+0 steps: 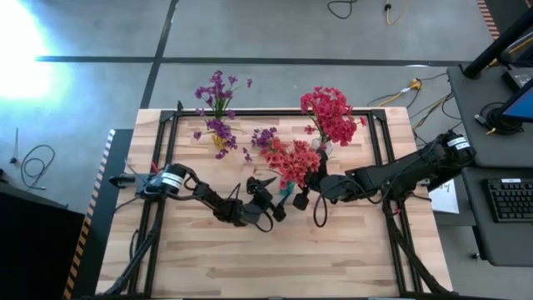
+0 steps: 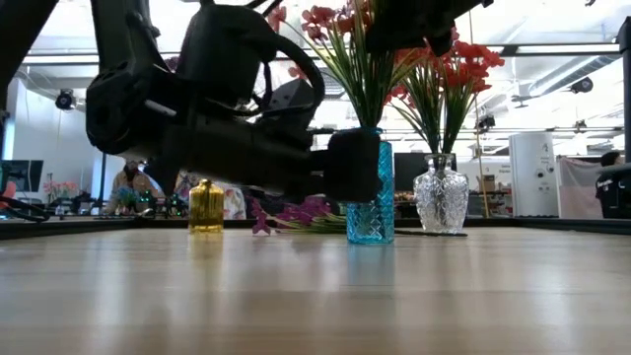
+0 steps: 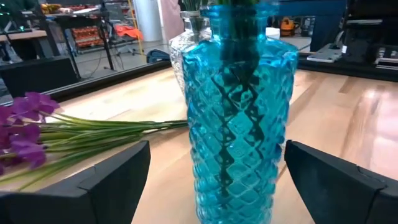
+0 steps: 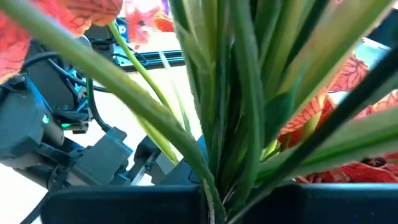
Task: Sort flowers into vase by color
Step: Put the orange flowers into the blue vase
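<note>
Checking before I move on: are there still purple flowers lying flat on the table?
Yes: purple flowers lie on the table beside the blue vase.

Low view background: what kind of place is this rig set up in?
Most likely a robotics lab or workshop: a wooden table on bare concrete floor, a desk with keyboard beside it, loose cables, and cluttered benches beyond.

Three vases stand on the tabletop [image 1: 275, 258]: one yellow vase [image 2: 206, 206], one blue vase [image 2: 370, 202] and one clear glass vase [image 2: 440, 197]. There are two colours of flowers, the red flowers [image 1: 331, 112] and the purple flowers [image 1: 218, 90]. One loose bunch of purple sprigs [image 3: 37, 134] lies flat. Two arms reach in.
</note>
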You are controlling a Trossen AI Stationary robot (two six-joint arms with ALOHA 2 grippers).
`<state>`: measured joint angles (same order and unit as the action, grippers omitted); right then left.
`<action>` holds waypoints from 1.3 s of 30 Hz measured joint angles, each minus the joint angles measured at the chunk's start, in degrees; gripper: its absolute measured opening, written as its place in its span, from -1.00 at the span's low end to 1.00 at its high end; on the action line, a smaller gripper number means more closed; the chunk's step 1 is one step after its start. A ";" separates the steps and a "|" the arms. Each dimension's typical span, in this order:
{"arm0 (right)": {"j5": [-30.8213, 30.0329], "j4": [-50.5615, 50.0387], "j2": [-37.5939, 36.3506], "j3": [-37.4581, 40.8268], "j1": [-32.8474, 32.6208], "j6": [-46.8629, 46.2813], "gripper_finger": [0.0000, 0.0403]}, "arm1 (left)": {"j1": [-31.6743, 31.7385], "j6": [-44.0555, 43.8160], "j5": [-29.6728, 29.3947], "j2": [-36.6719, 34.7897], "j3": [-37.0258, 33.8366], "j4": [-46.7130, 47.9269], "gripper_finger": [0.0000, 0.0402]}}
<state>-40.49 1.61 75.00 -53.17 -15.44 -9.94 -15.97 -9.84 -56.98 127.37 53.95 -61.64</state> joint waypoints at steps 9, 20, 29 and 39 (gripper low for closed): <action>0.37 -0.02 0.13 0.00 0.09 -0.14 -0.94 | -1.45 -2.77 -0.81 -1.63 -2.45 -0.08 0.77; 0.48 -0.72 0.15 0.00 0.11 -0.69 -0.94 | -2.41 -3.67 -0.71 -1.84 -3.26 -0.05 0.77; 0.42 -1.26 0.13 -0.02 0.20 -0.75 -0.94 | -4.46 0.95 -3.87 -3.94 -3.70 0.02 0.77; 0.15 -1.77 1.10 -0.05 0.31 -1.46 -0.94 | -4.52 1.62 -6.96 -4.04 -3.96 -0.05 0.77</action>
<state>-40.34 -0.16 76.11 -53.22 -15.13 -11.40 -20.49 -8.21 -63.94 123.33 50.00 -61.69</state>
